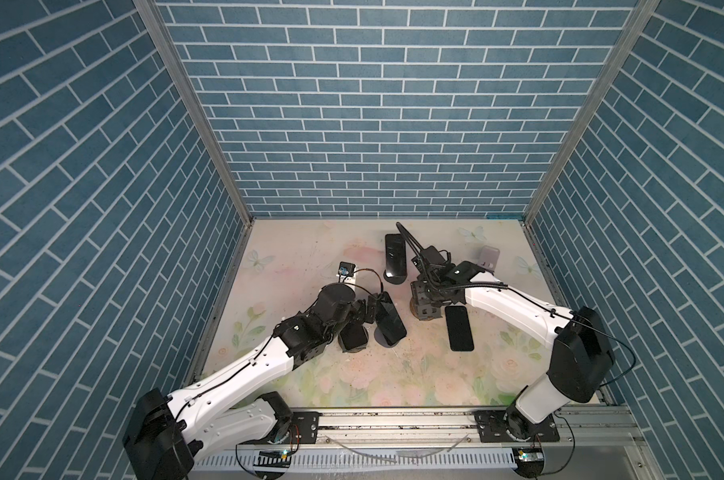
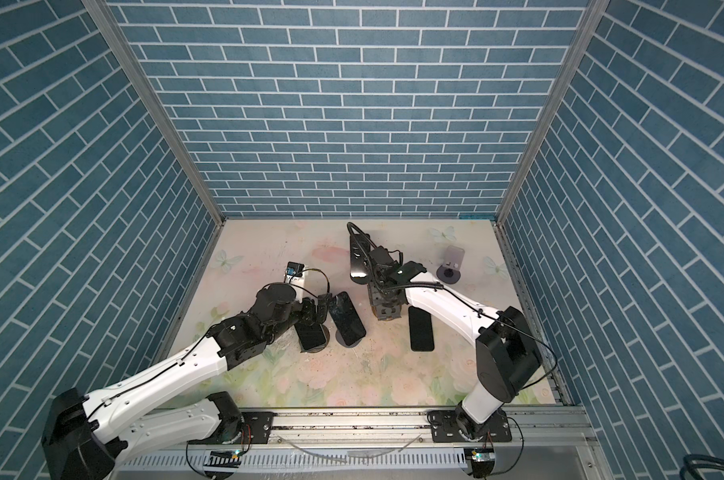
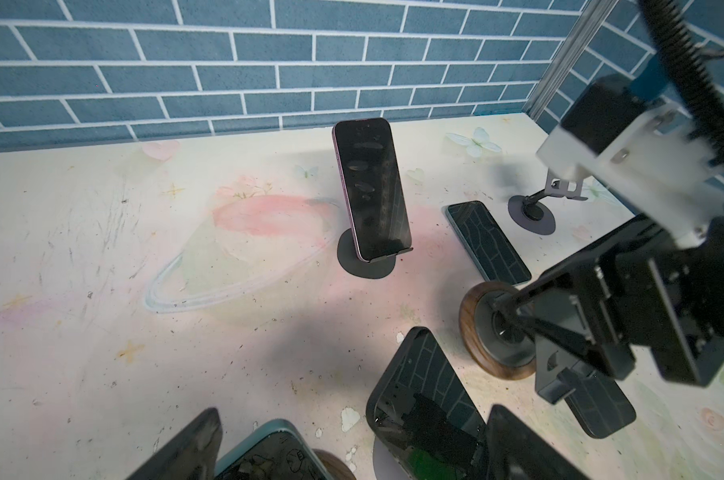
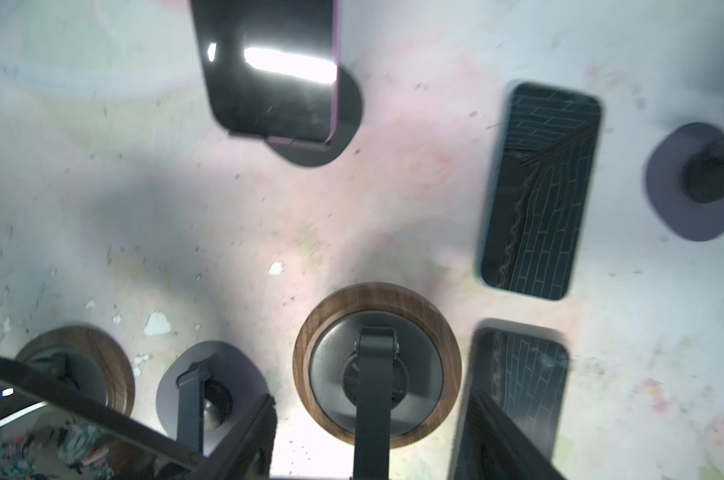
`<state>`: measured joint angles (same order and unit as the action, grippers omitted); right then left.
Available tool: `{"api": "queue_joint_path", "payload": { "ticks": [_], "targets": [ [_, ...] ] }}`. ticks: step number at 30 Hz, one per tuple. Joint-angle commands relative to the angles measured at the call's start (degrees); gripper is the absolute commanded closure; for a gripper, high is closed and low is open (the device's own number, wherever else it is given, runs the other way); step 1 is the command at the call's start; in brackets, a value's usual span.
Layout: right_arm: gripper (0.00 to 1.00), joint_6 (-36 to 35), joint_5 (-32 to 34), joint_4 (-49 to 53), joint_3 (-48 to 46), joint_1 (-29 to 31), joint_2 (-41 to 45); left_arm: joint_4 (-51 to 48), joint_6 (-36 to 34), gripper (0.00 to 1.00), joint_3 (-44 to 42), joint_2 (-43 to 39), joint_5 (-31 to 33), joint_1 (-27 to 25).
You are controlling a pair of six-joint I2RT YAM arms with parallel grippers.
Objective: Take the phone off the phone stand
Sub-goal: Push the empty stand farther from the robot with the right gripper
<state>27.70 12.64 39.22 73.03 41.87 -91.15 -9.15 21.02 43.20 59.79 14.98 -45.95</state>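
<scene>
Hovering with jaws wide open and empty, the left gripper (image 1: 368, 313) has the phone (image 1: 390, 320) just to its right, propped on its stand (image 1: 379, 337) at the middle of the worktop (image 1: 310, 257), long axis running near to far. The right gripper (image 1: 426, 311) sits over a bare wood-rimmed stand (image 4: 302, 365); whether its jaws hold anything I cannot tell.

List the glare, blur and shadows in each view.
Right wrist view: blurred throughout, with a white glare bar on the propped phone. Left wrist view: sharp mid-frame, soft close to the camera, a broad shadow across the table. Both top views: sharp and evenly lit.
</scene>
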Motion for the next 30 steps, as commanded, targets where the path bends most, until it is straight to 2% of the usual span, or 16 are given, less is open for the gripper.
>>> {"api": "queue_joint_path", "payload": {
  "ticks": [1, 9, 17, 30],
  "targets": [
    [0.41, -2.2, 2.9, 1.5, 0.5, -4.0, 4.3, -0.5, 0.1, 0.00, -0.2, -0.1, 0.2, -0.2],
    [0.41, -4.0, 3.5, 1.0, -6.2, -16.5, 10.8, -1.3, 0.3, 0.00, 0.0, -0.2, 0.5, -0.2],
    [0.41, -5.3, 1.6, 0.6, -9.4, -26.5, 9.2, -1.4, 0.5, 0.00, 0.5, 0.3, 0.4, -0.2],
    [0.41, -6.2, -1.3, -1.9, -9.1, -34.1, 2.4, -2.6, 0.6, 0.00, 0.2, -0.6, 1.5, -0.2]
  ]
}}
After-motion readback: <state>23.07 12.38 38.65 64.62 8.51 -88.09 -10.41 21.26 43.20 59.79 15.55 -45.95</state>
